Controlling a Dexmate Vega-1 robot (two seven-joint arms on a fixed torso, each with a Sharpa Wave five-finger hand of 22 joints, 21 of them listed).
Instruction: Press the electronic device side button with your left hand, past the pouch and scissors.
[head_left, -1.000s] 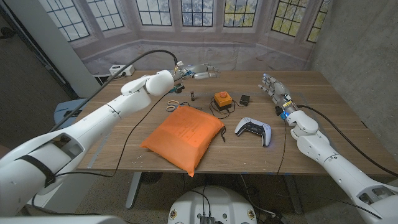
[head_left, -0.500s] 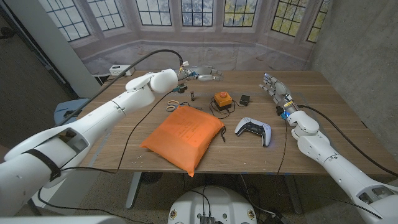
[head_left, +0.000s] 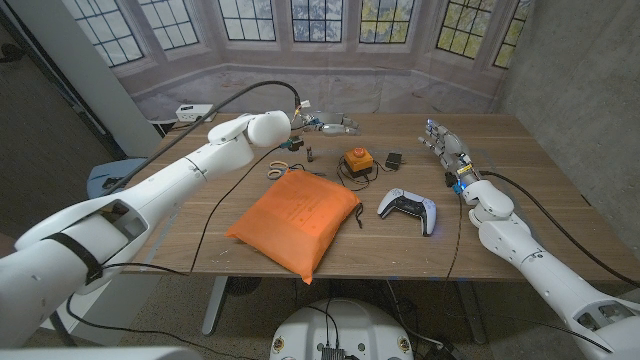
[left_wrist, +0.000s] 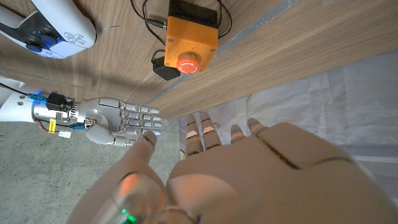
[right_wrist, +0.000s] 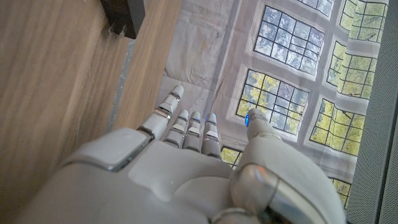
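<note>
A rectangular wooden worktop is set before a backdrop printed with mullioned bay windows; a grey wall is seen at the right. The orange box-shaped electronic device with a red button is located at mid-worktop, beyond the flat orange fabric pouch and the pale-handled scissors. The left hand is held above the far edge, fingers spread, nothing gripped. The right hand is held upright near the right side, fingers extended, nothing held. A white game controller lies near the pouch.
</note>
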